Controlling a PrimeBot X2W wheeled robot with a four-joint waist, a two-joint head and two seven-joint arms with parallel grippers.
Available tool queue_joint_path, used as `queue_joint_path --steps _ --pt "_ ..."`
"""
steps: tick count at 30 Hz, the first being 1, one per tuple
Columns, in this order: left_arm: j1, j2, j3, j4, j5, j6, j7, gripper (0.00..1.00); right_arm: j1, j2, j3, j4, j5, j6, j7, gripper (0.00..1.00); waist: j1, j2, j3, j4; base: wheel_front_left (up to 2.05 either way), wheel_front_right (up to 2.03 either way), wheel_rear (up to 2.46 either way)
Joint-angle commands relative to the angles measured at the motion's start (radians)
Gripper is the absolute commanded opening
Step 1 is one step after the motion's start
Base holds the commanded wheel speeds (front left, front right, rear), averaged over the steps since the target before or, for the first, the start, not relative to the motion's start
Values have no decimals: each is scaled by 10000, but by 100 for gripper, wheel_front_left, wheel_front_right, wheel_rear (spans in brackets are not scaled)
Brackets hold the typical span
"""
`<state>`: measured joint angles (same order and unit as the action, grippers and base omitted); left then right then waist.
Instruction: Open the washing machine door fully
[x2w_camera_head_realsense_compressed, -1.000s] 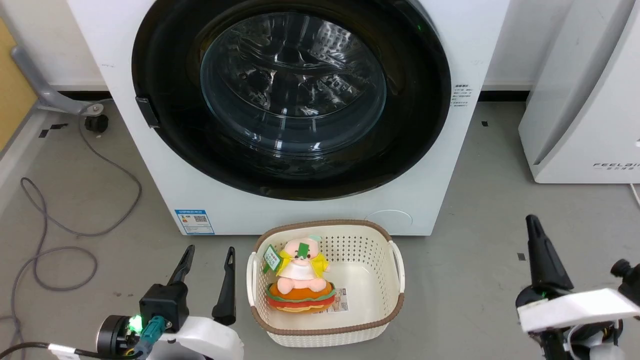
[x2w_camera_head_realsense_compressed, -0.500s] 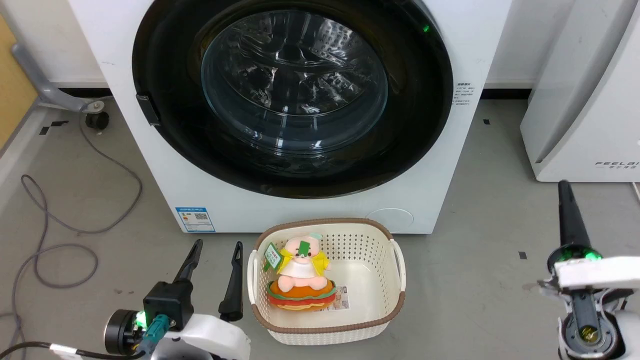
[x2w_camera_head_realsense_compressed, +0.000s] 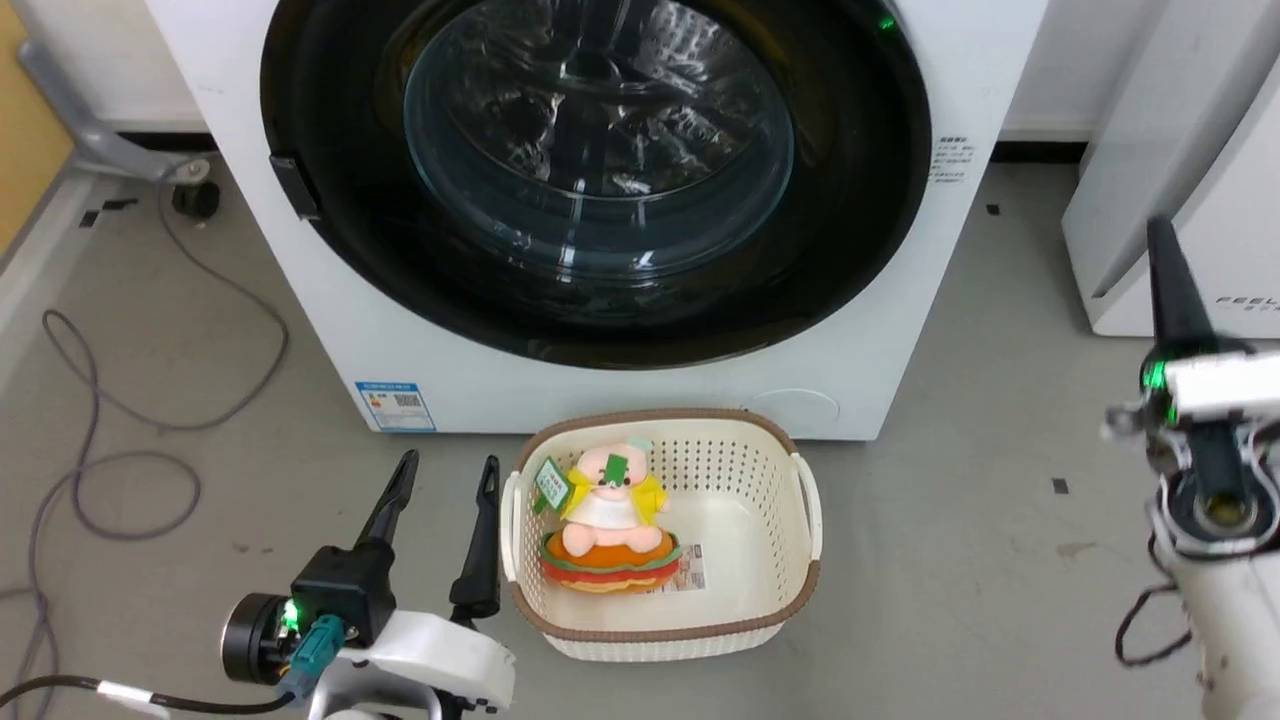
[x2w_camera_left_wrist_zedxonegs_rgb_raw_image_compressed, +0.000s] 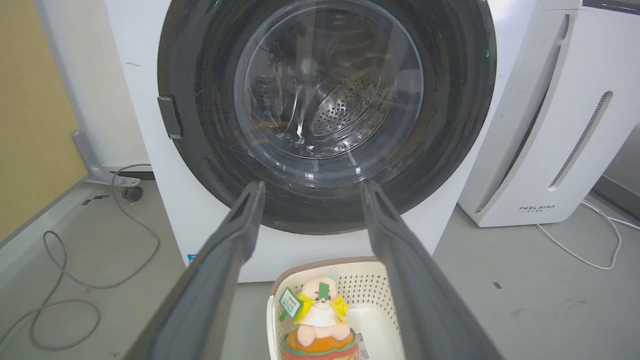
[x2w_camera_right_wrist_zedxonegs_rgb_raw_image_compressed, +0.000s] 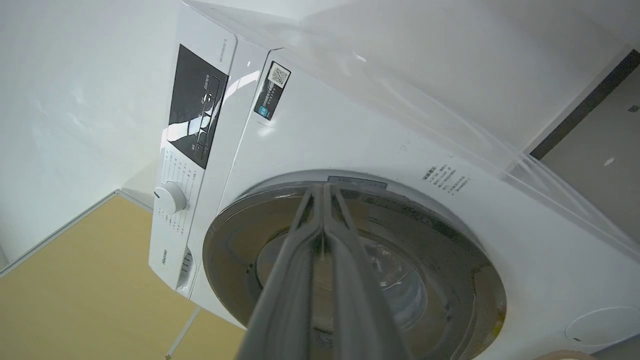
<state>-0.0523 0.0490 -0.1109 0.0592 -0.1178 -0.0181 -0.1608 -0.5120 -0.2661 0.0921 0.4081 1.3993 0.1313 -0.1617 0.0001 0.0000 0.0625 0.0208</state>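
The washing machine (x2w_camera_head_realsense_compressed: 640, 400) is a white front-loader standing straight ahead. Its round door (x2w_camera_head_realsense_compressed: 340, 220) stands slightly ajar, with a gap along its right edge, a glossy black ring around a clear glass bowl. A small black tab (x2w_camera_head_realsense_compressed: 297, 187) sits on the ring's left edge. My left gripper (x2w_camera_head_realsense_compressed: 449, 462) is open and empty, low over the floor left of the basket, pointing at the door (x2w_camera_left_wrist_zedxonegs_rgb_raw_image_compressed: 450, 125). My right gripper (x2w_camera_head_realsense_compressed: 1160, 235) is shut on nothing and raised at the far right, clear of the machine. In the right wrist view its closed fingers (x2w_camera_right_wrist_zedxonegs_rgb_raw_image_compressed: 324, 187) point at the door's upper rim (x2w_camera_right_wrist_zedxonegs_rgb_raw_image_compressed: 450, 260).
A cream basket (x2w_camera_head_realsense_compressed: 800, 540) holding a plush toy (x2w_camera_head_realsense_compressed: 605, 510) stands on the floor right before the machine. A white slanted appliance (x2w_camera_head_realsense_compressed: 1130, 150) stands to the right. Grey cables (x2w_camera_head_realsense_compressed: 130, 470) loop over the floor at the left, near a caster (x2w_camera_head_realsense_compressed: 190, 195).
My right gripper has risen and moved forward along the machine's right side. The head view has shifted a little. The left gripper and the door have kept their places.
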Motion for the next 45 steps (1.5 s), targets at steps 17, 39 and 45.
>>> queue_joint_path --steps 17,39,45 --pt "-742 11 -296 -404 -269 31 -419 100 -5053 -1444 3875 3430 3160 -3 959 0 -1 0 1032 344 0 0 0" --pt "-1792 12 -732 -781 -720 133 -878 100 -11211 -1309 9112 8154 5246 -5 4927 0 -1 0 2639 641 0 0 0" --pt "-2066 12 -836 -816 -844 151 -1003 100 -12163 -1184 10144 8788 5916 -6 5727 0 -1 0 2981 679 0 0 0"
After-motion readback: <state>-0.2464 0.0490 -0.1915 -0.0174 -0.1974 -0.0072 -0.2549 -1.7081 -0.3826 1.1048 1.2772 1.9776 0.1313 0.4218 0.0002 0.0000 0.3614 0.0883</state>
